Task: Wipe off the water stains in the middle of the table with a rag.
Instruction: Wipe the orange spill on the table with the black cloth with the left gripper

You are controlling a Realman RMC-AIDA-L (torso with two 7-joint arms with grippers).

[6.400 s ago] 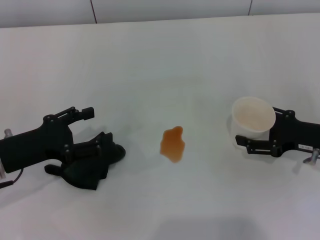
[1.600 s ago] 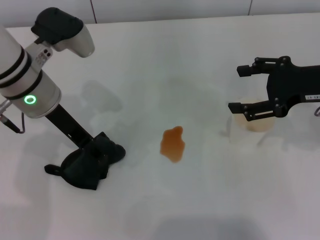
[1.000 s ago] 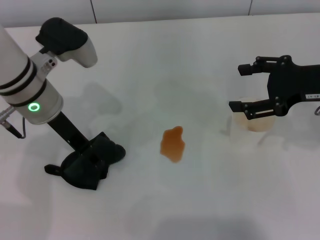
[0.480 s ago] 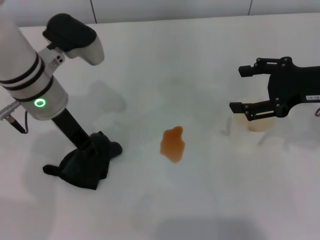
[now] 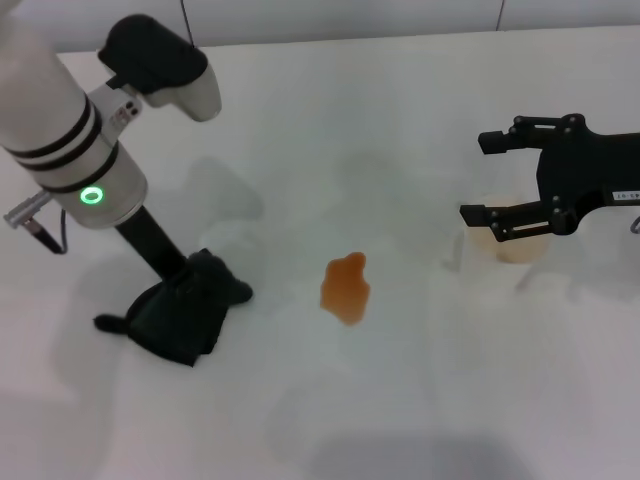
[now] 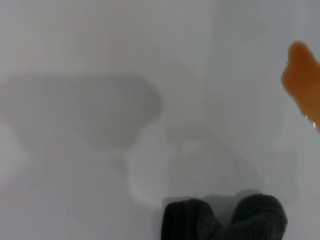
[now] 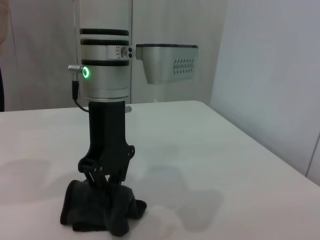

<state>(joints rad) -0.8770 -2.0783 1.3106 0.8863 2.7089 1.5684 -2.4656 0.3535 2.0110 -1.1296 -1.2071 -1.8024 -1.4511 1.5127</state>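
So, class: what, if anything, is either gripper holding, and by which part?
The left gripper points straight down with its fingers pinching the black rag at the top of its bunched folds. The right gripper holds nothing; it hovers open above the cup.

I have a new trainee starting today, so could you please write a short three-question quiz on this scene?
1. True or false: the rag already covers the water stains.
2. Which gripper is down on the rag: A left gripper, B right gripper?
3. Fill in: a white ___ stands under the right gripper.

Key: 1 false; 2 A; 3 cup.
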